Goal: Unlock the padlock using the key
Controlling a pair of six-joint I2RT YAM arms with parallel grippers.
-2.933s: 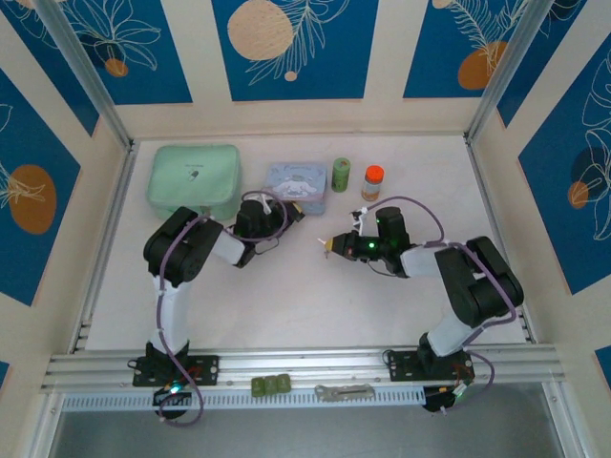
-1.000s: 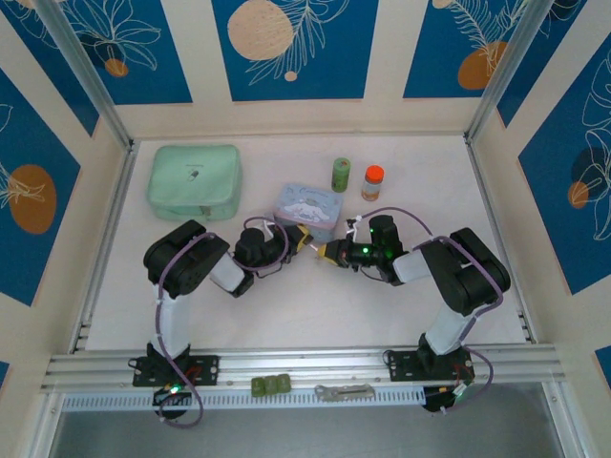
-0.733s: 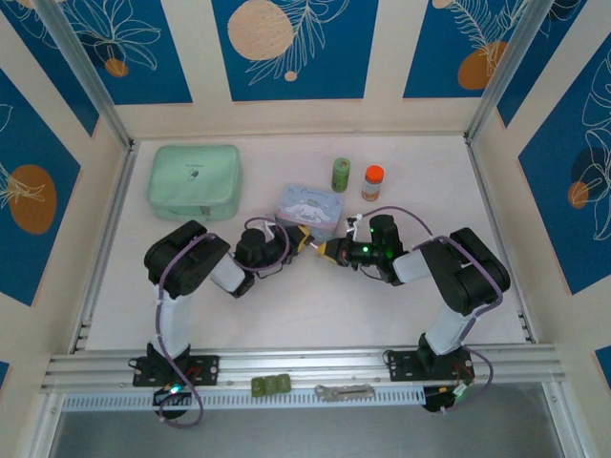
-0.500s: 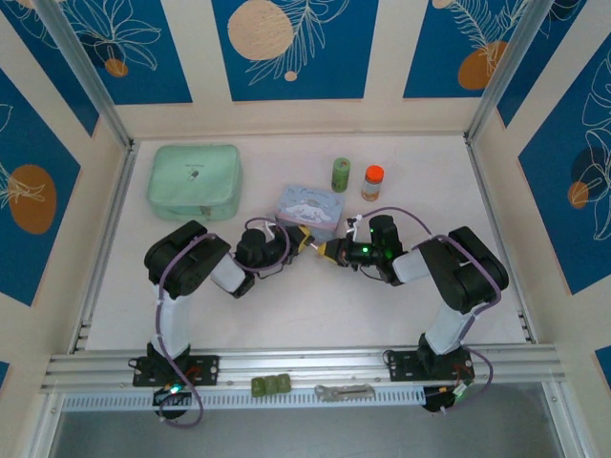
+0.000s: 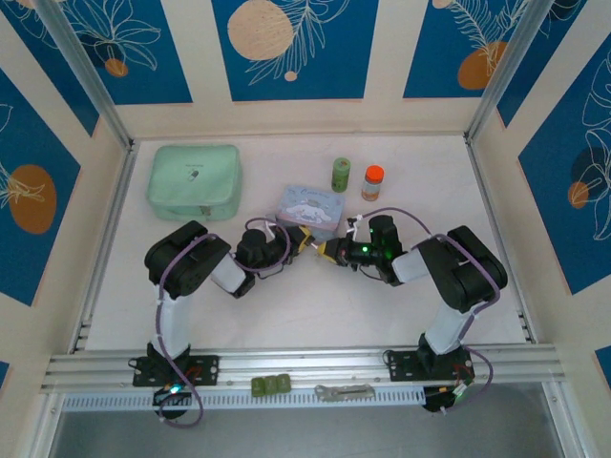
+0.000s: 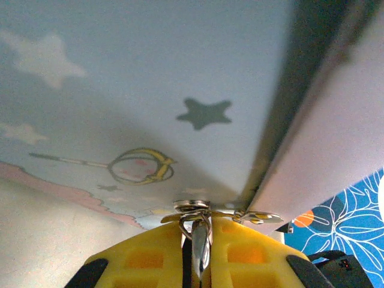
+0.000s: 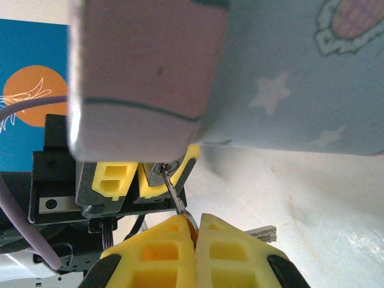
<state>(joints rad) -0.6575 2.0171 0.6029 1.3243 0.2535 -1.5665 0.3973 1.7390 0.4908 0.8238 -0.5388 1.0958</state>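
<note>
Key [image 7: 173,191] tip at padlock [image 7: 162,170]

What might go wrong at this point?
The key is a thin sliver pinched at its end by the right claw. If it is pushed off-line at the padlock, it may bend or slip out. The left claw grips the padlock right beside the pale blue tin, so a hard push might shove the tin.
</note>
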